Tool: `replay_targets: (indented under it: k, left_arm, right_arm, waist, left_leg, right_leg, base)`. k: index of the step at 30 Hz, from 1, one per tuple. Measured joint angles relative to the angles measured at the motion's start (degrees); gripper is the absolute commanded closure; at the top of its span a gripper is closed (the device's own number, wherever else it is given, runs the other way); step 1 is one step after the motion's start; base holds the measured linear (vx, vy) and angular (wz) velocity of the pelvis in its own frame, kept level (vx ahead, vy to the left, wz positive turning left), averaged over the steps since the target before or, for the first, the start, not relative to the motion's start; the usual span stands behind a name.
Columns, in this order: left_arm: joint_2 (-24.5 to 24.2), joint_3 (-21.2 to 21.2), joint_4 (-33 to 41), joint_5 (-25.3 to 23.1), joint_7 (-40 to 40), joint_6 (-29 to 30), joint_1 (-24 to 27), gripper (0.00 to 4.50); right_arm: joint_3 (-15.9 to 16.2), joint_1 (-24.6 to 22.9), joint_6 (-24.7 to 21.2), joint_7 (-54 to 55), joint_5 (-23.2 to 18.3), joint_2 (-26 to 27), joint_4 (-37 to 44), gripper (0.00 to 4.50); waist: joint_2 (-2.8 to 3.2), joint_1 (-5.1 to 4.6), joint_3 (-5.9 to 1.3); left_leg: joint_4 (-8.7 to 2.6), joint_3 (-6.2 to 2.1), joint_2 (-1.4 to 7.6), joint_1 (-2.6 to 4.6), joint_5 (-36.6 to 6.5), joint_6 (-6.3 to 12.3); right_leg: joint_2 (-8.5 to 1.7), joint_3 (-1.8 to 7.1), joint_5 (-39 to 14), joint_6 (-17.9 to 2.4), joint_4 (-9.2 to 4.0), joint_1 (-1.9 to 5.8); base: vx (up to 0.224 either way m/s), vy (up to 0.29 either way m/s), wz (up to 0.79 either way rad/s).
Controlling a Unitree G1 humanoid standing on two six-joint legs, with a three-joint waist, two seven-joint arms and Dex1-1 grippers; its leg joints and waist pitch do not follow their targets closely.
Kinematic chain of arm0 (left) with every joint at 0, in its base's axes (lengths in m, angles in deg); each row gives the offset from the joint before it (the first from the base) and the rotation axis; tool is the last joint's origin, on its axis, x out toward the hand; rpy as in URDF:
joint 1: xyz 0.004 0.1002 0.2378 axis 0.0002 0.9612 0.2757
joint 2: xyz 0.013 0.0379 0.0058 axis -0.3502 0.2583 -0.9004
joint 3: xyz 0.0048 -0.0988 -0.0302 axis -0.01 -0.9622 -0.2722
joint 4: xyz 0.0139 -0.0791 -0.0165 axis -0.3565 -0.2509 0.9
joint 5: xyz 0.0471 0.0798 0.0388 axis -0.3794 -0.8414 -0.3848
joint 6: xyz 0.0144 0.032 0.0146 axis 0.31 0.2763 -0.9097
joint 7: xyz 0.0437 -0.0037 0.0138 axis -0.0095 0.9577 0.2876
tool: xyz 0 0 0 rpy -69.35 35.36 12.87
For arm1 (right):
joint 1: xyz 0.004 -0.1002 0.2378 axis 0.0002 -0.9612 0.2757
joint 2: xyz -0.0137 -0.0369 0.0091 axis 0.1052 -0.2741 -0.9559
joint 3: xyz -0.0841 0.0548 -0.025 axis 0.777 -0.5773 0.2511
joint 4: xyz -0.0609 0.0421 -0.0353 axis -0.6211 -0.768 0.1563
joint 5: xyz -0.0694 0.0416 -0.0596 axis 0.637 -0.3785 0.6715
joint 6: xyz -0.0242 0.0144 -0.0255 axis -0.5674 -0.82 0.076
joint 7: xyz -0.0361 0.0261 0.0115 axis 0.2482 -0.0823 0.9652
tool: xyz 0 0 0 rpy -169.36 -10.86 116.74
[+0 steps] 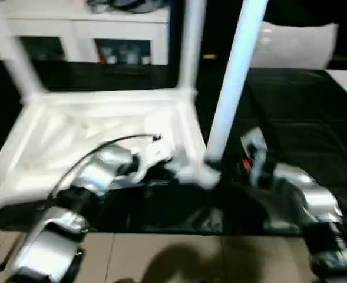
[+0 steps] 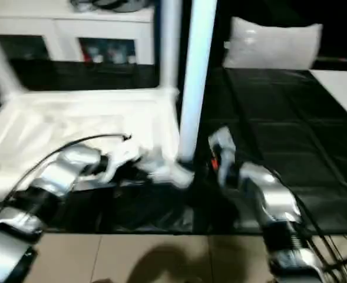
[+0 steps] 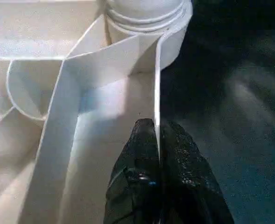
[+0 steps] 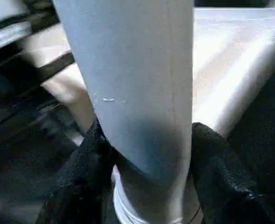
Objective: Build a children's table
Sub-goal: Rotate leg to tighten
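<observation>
Head views: children's table point(image 1: 91, 132) lies upside down on the black surface point(image 1: 297, 118), three legs up; the near-corner leg point(image 1: 232, 82) stands between both arms, white cabinet point(image 1: 79, 23) behind. Left wrist: left tool point(image 3: 158, 140) pinched tight on the top's thin edge wall beside the corner socket point(image 3: 146, 18). Right wrist: right tool point(image 4: 146, 158) about half open, fingers point(image 4: 81, 172) flanking that leg's base; actual grip can't be told.

White table top point(image 1: 102, 127), white legs point(image 1: 235, 76), black mat point(image 1: 291, 112)
</observation>
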Motion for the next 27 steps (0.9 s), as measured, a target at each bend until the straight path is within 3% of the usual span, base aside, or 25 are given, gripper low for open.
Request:
replay_targets:
  k: [3,5,10,11,16,21,27]
  left_arm:
    - [4.4,-1.4,-1.4,0.0,8.2,4.0,-1.5,4.5]
    - [6.2,-1.7,-1.5,0.0,10.5,5.3,-1.8,4.5]
    - [7.3,-1.2,-1.2,0.0,10.6,4.9,-1.8,4.5]
    - [7.0,-0.8,-0.9,0.0,9.8,4.0,-1.6,4.5]
    - [4.2,0.9,-0.1,-0.2,6.4,-0.3,-0.6,4.5]
    - [1.5,2.0,0.4,-0.4,1.9,-5.5,0.5,4.5]
    - [-2.7,2.3,0.3,1.3,-5.9,-9.6,1.0,4.5]
  right_arm:
    - [-2.6,3.5,-0.4,11.9,1.2,3.6,-2.9,2.45]
    - [-2.6,3.9,1.1,14.4,1.8,4.2,-3.8,1.93]
    - [-3.2,3.3,2.7,13.5,2.1,4.0,-4.0,1.61]
    - [-3.1,2.9,3.3,12.4,2.2,3.6,-4.0,1.36]
    - [-1.8,1.3,6.0,7.4,2.2,1.5,-3.9,1.36]
    - [0.5,-1.2,7.7,-1.2,1.5,-2.9,-2.0,1.36]
    - [2.8,-4.7,9.6,-15.5,0.2,-9.3,1.2,1.36]
  waist:
    - [-0.03,-1.0,0.02]
    - [-0.02,-1.1,0.01]
    - [0.2,-0.09,-0.06]
    - [0.21,0.31,-0.05]
    - [0.22,0.89,-0.04]
    - [0.24,2.07,-0.03]
    - [0.19,2.18,0.0]
  left_leg:
    - [-0.04,-0.01,0.01,-0.09,0.0,0.0]
    - [-0.25,-0.01,0.01,-0.1,0.0,0.0]
    - [-0.58,-0.02,0.05,-0.14,0.0,0.09]
    - [-0.6,-0.02,0.06,-0.14,0.1,0.17]
    - [-0.56,-0.03,0.05,-0.15,0.0,0.01]
    - [-0.46,-0.03,0.04,-0.1,0.0,0.01]
    - [-0.46,-0.04,0.05,-0.18,0.0,0.03]
  right_leg:
    - [0.02,-0.03,0.0,0.0,0.02,-0.09]
    - [0.04,-0.05,0.0,0.0,0.0,-0.13]
    - [0.08,-0.14,-0.1,-0.2,-0.02,-0.2]
    - [0.08,-0.16,-0.1,-0.2,-0.02,-0.21]
    - [0.04,-0.17,-0.1,-0.2,-0.02,-0.2]
    - [0.0,-0.18,-0.1,-0.2,-0.02,-0.18]
    - [0.0,-0.24,-0.1,-0.2,-0.03,-0.18]
  base:
    - [0.0,0.0,0.0]
    - [0.0,0.0,0.0]
    - [0.0,0.0,0.0]
    - [0.0,0.0,0.0]
    - [0.0,0.0,0.0]
    - [0.0,0.0,0.0]
    - [0.0,0.0,0.0]
